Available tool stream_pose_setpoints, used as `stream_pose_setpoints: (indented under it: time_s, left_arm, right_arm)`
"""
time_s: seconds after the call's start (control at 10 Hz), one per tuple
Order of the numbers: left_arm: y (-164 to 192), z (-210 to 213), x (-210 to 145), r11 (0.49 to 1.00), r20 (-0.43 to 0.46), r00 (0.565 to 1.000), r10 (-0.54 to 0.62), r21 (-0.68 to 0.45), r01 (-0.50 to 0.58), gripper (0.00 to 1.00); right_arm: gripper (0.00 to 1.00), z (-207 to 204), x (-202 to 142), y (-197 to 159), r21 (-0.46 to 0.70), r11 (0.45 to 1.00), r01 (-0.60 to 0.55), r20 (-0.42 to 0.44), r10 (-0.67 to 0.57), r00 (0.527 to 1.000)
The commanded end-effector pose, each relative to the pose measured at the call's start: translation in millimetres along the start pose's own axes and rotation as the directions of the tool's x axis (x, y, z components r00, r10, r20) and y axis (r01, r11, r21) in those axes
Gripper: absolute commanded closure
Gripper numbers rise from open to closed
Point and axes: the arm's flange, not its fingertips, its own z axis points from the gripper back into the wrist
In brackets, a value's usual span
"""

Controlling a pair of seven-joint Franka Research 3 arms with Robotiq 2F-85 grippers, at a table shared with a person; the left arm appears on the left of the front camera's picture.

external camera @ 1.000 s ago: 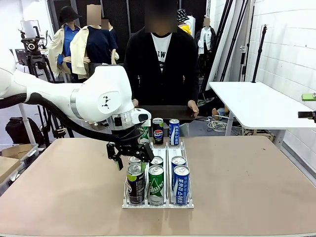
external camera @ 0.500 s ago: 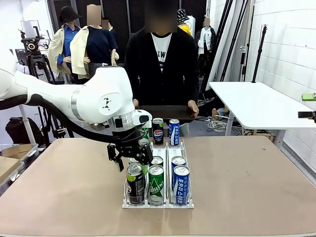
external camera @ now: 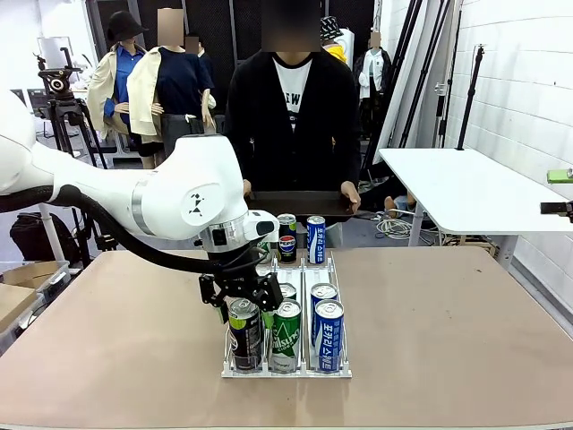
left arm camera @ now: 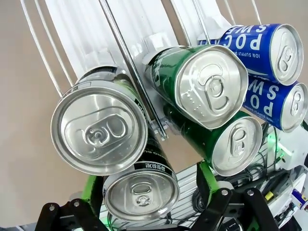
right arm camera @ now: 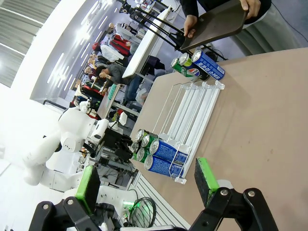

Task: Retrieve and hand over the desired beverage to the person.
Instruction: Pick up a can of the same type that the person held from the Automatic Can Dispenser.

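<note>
Your left pincer point(left arm camera: 148, 182) gapes wide and empty, its green pads either side of a dark can point(left arm camera: 140, 195). The can is cylindrical with a shiny aluminium lid and stands upright, long axis vertical, in the white wire rack point(external camera: 285, 369) beneath. Beyond the pincer, the person point(external camera: 291, 116) holds a dark tray point(external camera: 300, 204).

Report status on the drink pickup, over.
Left hand open, straddling a black can in the left lane of the rack. Right hand open, empty. Person holds a tray at far edge. Nothing in the way.
</note>
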Motion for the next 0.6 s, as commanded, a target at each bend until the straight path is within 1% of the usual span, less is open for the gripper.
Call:
stream_pose_setpoints:
  time_s: [0.0,0.2,0.3,0.4,0.5]
  left_arm:
    - [-1.5,-1.2,-2.6,1.0,0.034,0.999,0.012,0.005,-0.012,0.0]
    - [-1.8,-0.9,-2.0,1.0,0.036,0.999,0.003,0.022,-0.004,0.0]
    - [-0.9,-0.3,-0.8,1.0,0.022,1.0,0.003,0.018,-0.003,0.0]
    - [-0.5,0.6,-0.8,1.0,0.011,1.0,0.005,0.014,-0.005,0.06]
    - [0.1,2.0,-1.6,1.0,-0.001,1.0,-0.003,0.012,0.003,0.21]
  right_arm:
    - [0.0,0.2,-0.9,1.3,0.013,1.0,-0.006,0.006,0.006,1.0]
    - [0.0,0.2,-0.9,1.3,0.013,1.0,-0.006,0.006,0.006,1.0]
    - [0.0,0.2,-0.9,1.3,0.013,1.0,-0.006,0.006,0.006,1.0]
    - [0.0,0.2,-0.9,1.3,0.013,1.0,-0.006,0.006,0.006,1.0]
    - [0.0,0.2,-0.9,1.3,0.013,1.0,-0.006,0.006,0.006,1.0]
